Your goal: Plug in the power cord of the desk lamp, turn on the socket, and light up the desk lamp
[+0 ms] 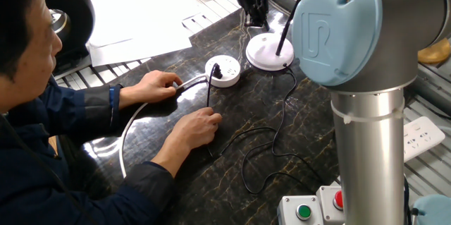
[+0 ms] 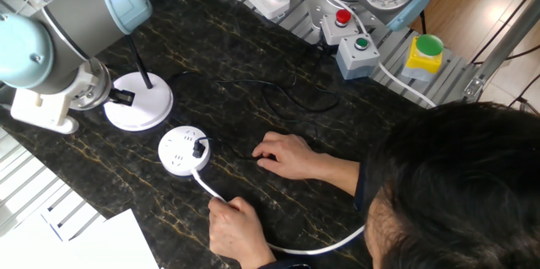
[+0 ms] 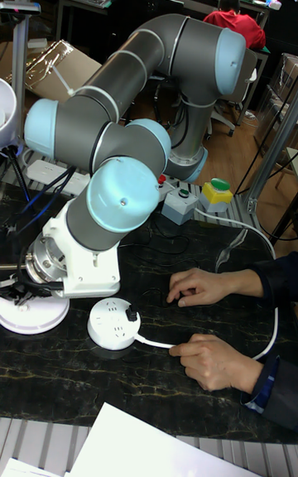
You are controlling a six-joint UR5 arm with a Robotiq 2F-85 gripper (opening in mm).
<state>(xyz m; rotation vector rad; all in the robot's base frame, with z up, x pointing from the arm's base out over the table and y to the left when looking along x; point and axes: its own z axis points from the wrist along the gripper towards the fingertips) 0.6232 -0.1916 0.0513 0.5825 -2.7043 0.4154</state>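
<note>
We see the power cord plugged into the socket; our hand, its closure unreadable, hovers upper left at the unlit desk lamp.

I see the socket on the table just beside the desk lamp, with the power cord trailing behind.

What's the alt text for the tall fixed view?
A grey UR5 arm with pale blue joint caps bends low over a dark marble table, its gripper just above the round white desk lamp base. Beside it sits a round white socket with a black plug inserted, while a person's one hand holds its thick white cable and the other the thin black cord.
</note>
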